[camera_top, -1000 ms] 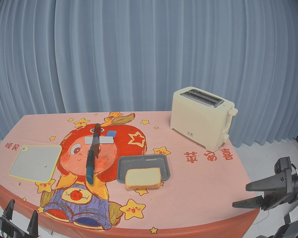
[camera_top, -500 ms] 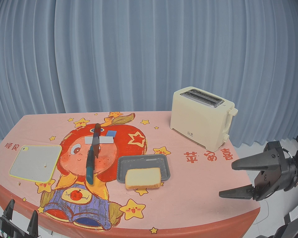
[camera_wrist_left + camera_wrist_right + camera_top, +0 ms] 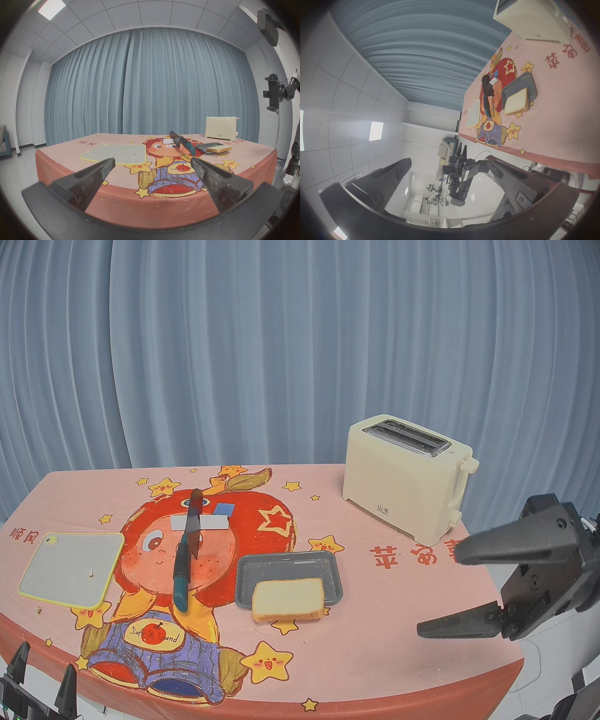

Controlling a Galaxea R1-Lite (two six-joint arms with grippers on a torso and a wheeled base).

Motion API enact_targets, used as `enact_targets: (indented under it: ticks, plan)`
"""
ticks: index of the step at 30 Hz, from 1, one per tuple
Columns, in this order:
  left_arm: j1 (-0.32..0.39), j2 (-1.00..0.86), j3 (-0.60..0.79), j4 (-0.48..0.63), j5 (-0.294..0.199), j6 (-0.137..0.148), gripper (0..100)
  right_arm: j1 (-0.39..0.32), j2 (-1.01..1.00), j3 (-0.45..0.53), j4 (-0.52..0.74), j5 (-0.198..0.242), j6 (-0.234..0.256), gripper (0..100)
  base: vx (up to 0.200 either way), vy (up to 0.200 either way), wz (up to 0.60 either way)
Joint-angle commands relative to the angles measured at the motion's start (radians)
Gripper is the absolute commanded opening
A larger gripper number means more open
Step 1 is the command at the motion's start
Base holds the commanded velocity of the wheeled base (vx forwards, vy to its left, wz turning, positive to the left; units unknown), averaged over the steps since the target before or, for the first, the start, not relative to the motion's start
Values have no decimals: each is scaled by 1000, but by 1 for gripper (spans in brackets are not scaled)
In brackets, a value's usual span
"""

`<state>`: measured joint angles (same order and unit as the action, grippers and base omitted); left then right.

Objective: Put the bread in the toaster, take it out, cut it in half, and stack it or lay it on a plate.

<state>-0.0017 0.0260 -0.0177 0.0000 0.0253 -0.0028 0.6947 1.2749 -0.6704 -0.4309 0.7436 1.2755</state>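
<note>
A slice of bread [image 3: 288, 598] lies across the front rim of a grey tray [image 3: 275, 568] near the table's middle. The cream toaster [image 3: 403, 477] stands at the back right with its slots up. My right gripper [image 3: 439, 592] hangs open over the table's right front edge, right of the bread and in front of the toaster, with nothing in it. My left gripper [image 3: 45, 665] is open and low, off the table's front left corner. The left wrist view shows the open left gripper [image 3: 152, 161] facing the table, with the bread [image 3: 218, 148] and toaster [image 3: 220, 128] far off.
A knife [image 3: 186, 549] with a teal handle lies left of the tray, its blade propped on a small white and blue block. A cutting board [image 3: 72, 568] with a yellow rim sits at the left. A blue curtain hangs behind the table.
My right gripper has risen and moved left, from beside the table to above its right front edge, staying open. The left gripper and the things on the table have not moved.
</note>
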Motion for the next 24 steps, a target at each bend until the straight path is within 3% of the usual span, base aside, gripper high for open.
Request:
enact_targets:
  ticks: [1, 10, 24]
  plan:
    - [0, 2, 18, 0, 1, 0, 100, 40, 9, 3, 0, -3, 2, 100, 0, 0, 0]
    - [0, 2, 18, 0, 1, 0, 100, 103, 124, 31, -22, -1, -2, 100, 0, 0, 0]
    - [0, 2, 18, 0, 1, 0, 100, 108, 127, 45, -22, 0, -7, 100, 0, 0, 0]
